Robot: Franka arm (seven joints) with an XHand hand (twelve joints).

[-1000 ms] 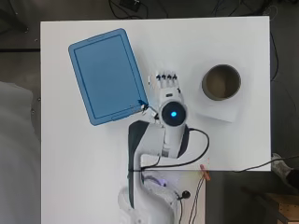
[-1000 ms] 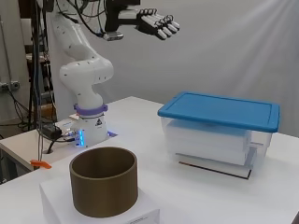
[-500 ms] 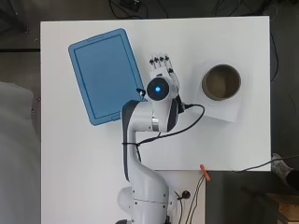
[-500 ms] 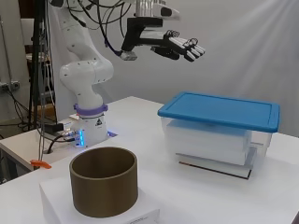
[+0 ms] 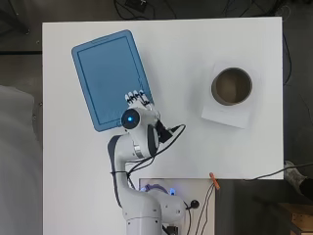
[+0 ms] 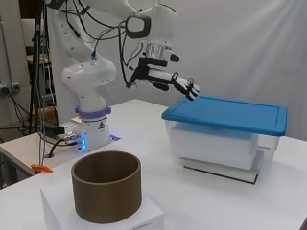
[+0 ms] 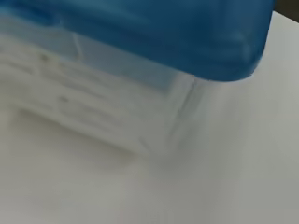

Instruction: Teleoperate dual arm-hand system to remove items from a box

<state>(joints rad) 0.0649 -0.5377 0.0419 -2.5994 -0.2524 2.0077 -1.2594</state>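
A clear plastic box (image 6: 218,146) with a blue lid (image 5: 108,76) stands at the table's left in the overhead view; the lid is on. In the side view my hand (image 6: 169,80) hovers just above the lid's near corner (image 6: 175,111), fingers straight and spread, holding nothing. From overhead the fingers (image 5: 135,99) lie over the lid's lower right edge. The wrist view shows a blurred lid corner (image 7: 219,56) and the clear box wall (image 7: 93,98) very close. The box's white contents show through its walls.
A brown open cylinder (image 5: 231,86) stands on a flat white box (image 5: 230,113) at the table's right. An orange clip (image 5: 214,180) lies at the table's front edge. Cables run from the arm's base.
The arm has swung left and lowered: the hand, high between box and cylinder before, is now close over the lid's near corner. The box and cylinder have not moved.
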